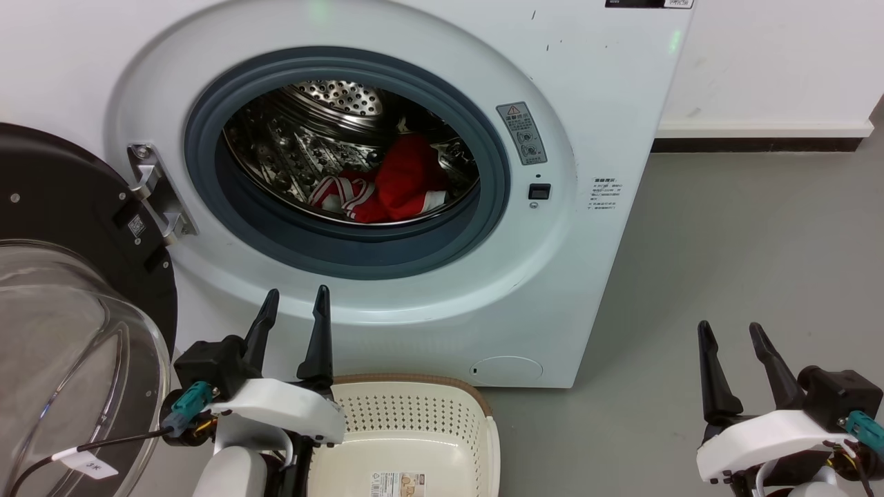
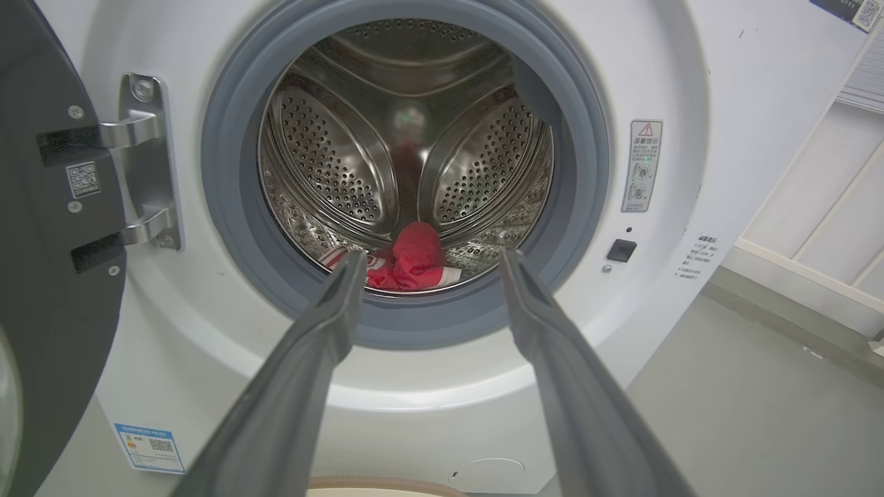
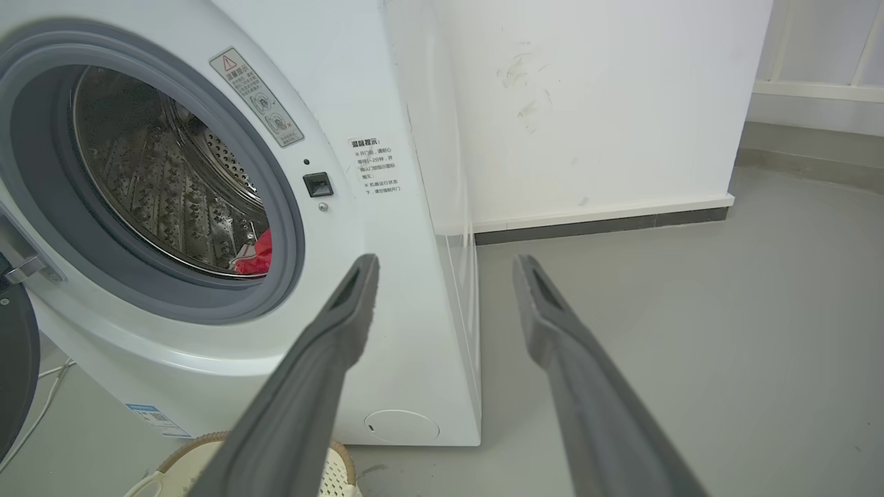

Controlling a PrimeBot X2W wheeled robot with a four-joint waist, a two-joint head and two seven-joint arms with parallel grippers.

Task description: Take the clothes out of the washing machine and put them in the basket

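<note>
we see clothes [image 1: 407,181] in the drum [image 1: 331,96] of the washing machine [image 1: 587,83] | basket [image 1: 409,414] on the floor [image 1: 725,241] before it | door [image 1: 62,200] open at our left

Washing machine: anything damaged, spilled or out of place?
Nothing serious. The washing machine has a few small dark specks on its upper right front. Clothes lie in the drum, none spilled; the basket sits upright below.

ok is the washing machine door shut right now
No, the door is swung open to the left and the clothes lie exposed in the drum of the washing machine.
</note>
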